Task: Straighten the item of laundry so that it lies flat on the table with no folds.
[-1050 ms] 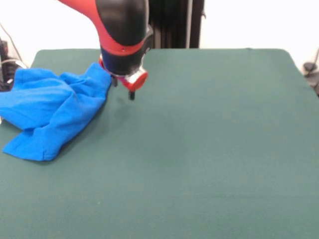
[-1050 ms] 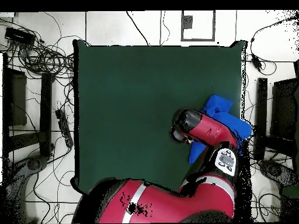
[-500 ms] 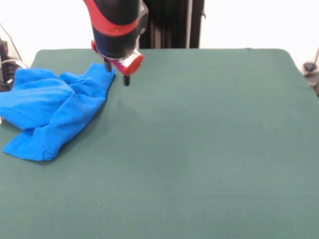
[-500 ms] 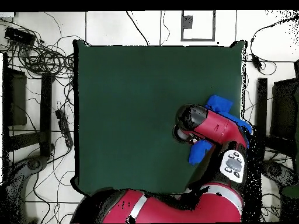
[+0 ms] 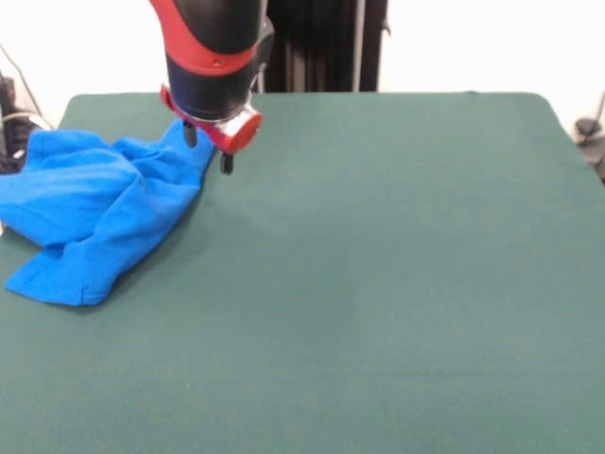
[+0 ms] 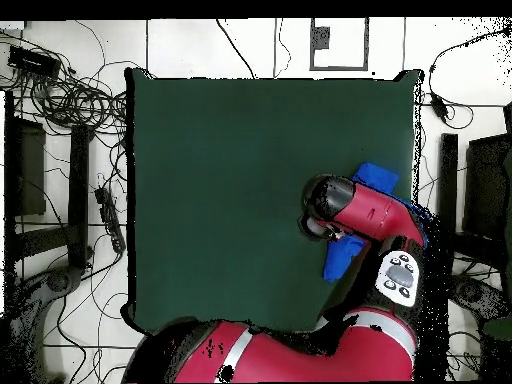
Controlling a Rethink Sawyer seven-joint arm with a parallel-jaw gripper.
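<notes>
My gripper (image 5: 206, 148) hangs with its two fingertips apart and nothing between them, one tip over the T-shirt's (image 5: 90, 213) nearest corner and the other over bare table (image 5: 397, 274), above the cloth rather than pressed into it. In the front view the crumpled T-shirt lies from my gripper toward 8 o'clock, bunched against the table's 9 o'clock edge with its long axis running roughly 2 to 8 o'clock. I judge the next move depends on closing on that upper corner and drawing it toward 3 o'clock.
</notes>
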